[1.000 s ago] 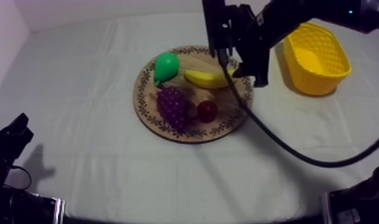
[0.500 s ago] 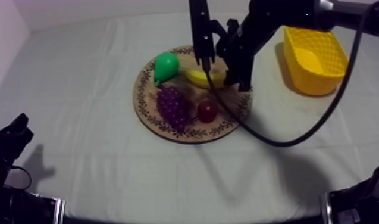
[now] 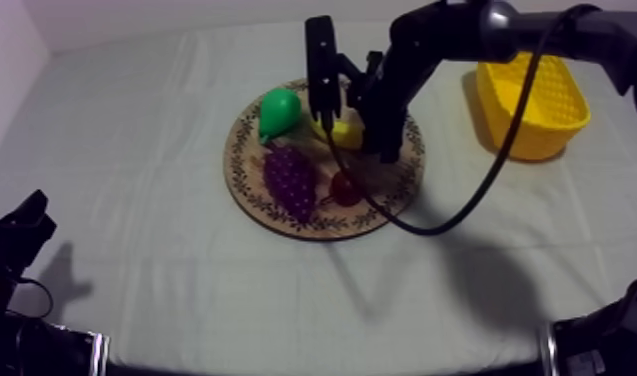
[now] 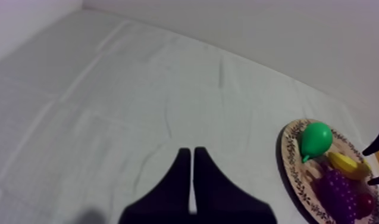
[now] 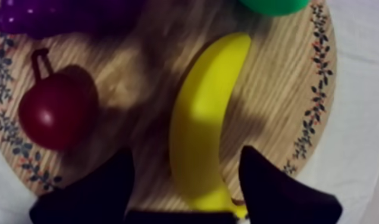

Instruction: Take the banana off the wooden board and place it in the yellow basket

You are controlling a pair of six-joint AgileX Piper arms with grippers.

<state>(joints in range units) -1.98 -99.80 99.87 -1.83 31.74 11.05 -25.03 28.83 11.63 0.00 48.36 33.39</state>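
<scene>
Right pincer (image 5: 187,156) spread, straddling banana (image 5: 206,113) near its end, on wooden board (image 5: 290,89). Lower squarely, shift toward thicker middle, pinch firmly before lifting toward yellow basket (image 3: 530,110).

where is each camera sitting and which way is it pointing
Top: overhead, slanting down on the cloth and board; right arm enters upper right, right tool over the banana; left tool low at left.
Left wrist: behind the shut left tool, looking across the cloth to the board.
Right wrist: behind the open right tool, which straddles the banana, looking down on it.
Shared by all: board, banana.
</scene>
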